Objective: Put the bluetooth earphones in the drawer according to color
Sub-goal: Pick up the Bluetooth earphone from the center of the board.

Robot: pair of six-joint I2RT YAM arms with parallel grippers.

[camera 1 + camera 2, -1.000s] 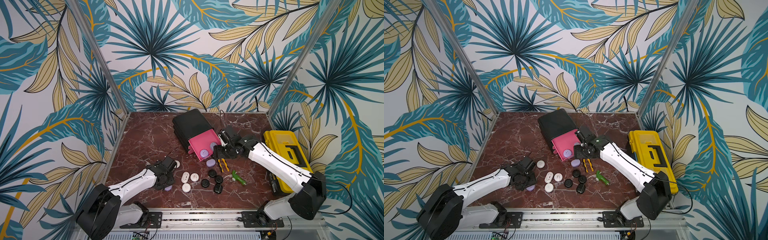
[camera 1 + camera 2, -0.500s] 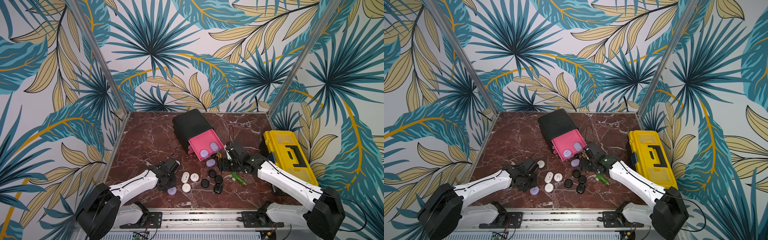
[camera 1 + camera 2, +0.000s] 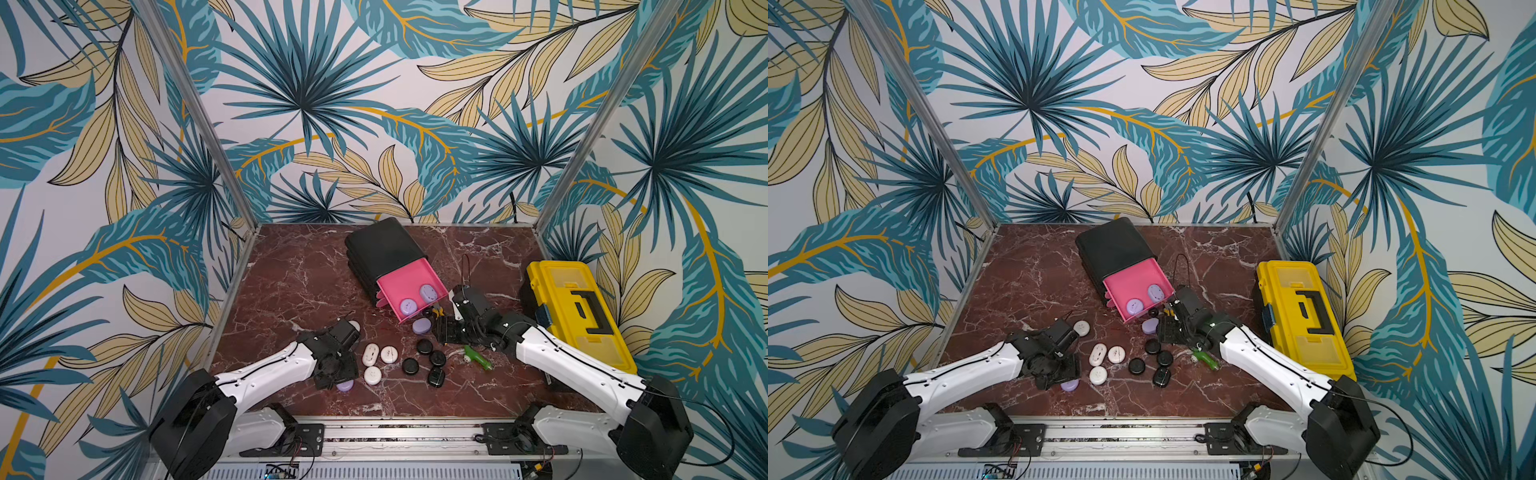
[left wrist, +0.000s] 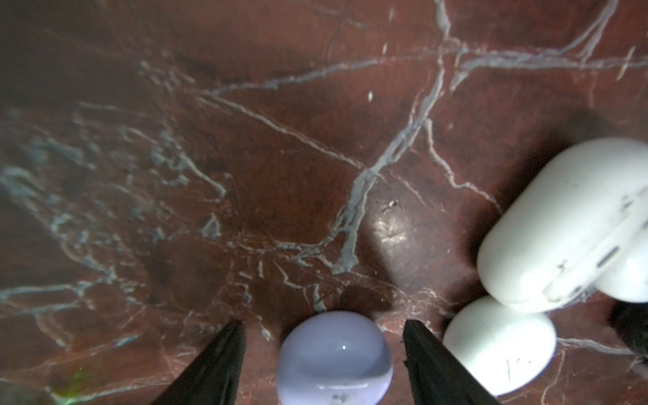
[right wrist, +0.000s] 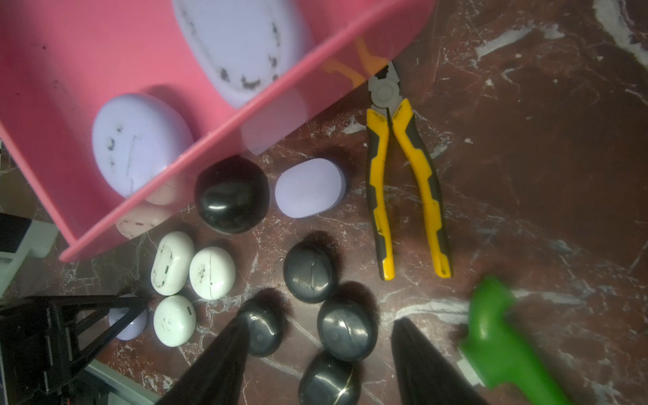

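Right pincer has withdrawn from over the drawer and now hangs open and empty above the black cases in front of it, leaving two lilac cases inside. Left pincer has reopened and stands astride a fourth lilac case, not gripping it; that case rests on the desk farther out from the drawer, so this pick reads as not yet made. Clearance: the drawer floor behind the two cases is free, the front wall must be crossed from above, a third lilac case lies just outside it, and a white case sits just beside one left finger.
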